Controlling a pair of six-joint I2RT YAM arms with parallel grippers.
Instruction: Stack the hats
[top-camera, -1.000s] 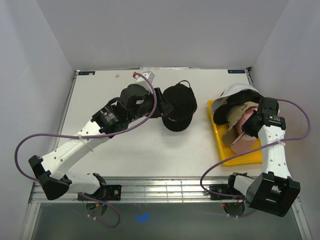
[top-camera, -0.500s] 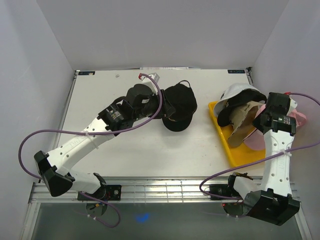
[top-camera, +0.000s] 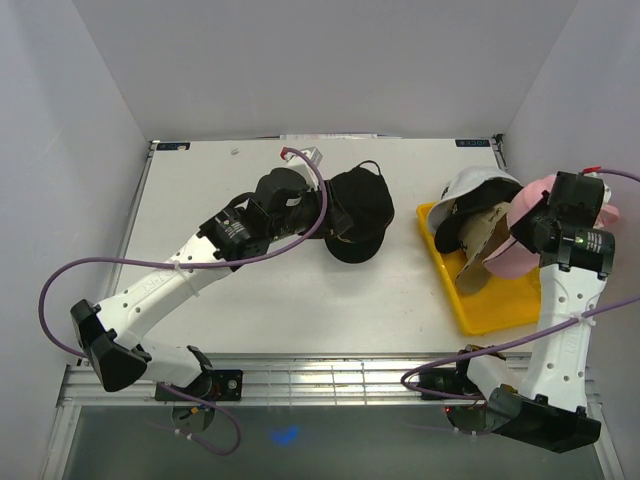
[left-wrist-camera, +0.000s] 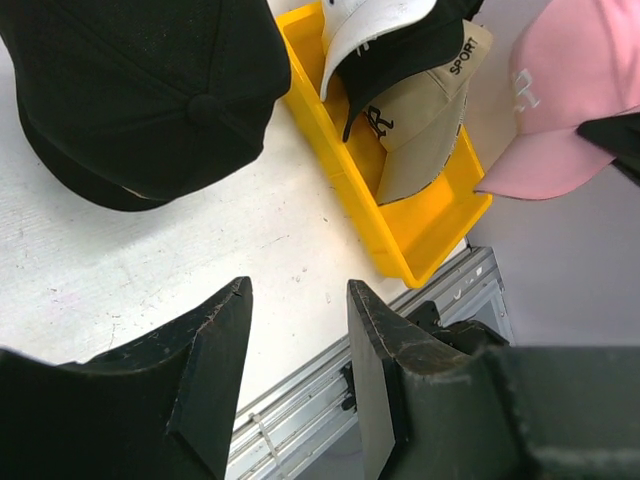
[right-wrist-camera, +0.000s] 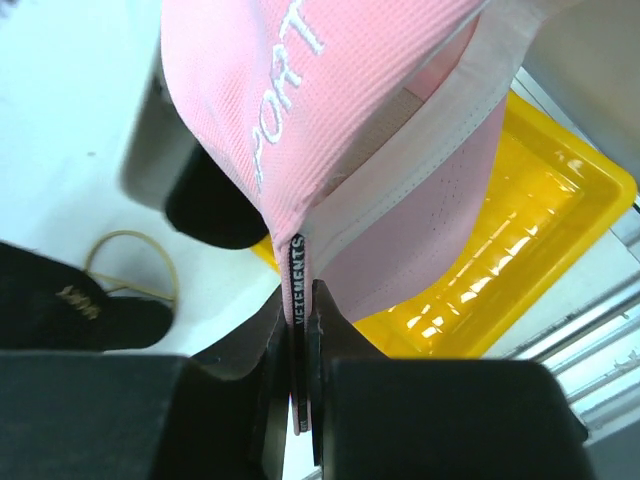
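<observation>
A plain black hat (top-camera: 362, 212) (left-wrist-camera: 140, 90) lies crown up at the table's middle. My left gripper (top-camera: 328, 214) (left-wrist-camera: 297, 298) hovers open and empty just left of it. In the yellow tray (top-camera: 497, 308) (left-wrist-camera: 420, 240) lie a white hat (top-camera: 468, 184) (left-wrist-camera: 365, 25), a black hat (top-camera: 447, 231) (left-wrist-camera: 420, 55) and a tan hat (top-camera: 482, 238) (left-wrist-camera: 420, 135), overlapping. My right gripper (top-camera: 541, 226) (right-wrist-camera: 300, 300) is shut on the edge of the pink hat (top-camera: 523, 240) (right-wrist-camera: 300, 100) (left-wrist-camera: 570, 90), which hangs in the air above the tray's right side.
The gold loop (right-wrist-camera: 130, 265) on the plain black hat is its back strap. The tray sits at the right, near the side wall. A metal rail (top-camera: 330, 375) runs along the table's near edge. Purple cables trail from both arms.
My right gripper has lifted the pink hat up out of the tray and carried it rightward. My left arm has barely moved, staying open beside the black hat.
</observation>
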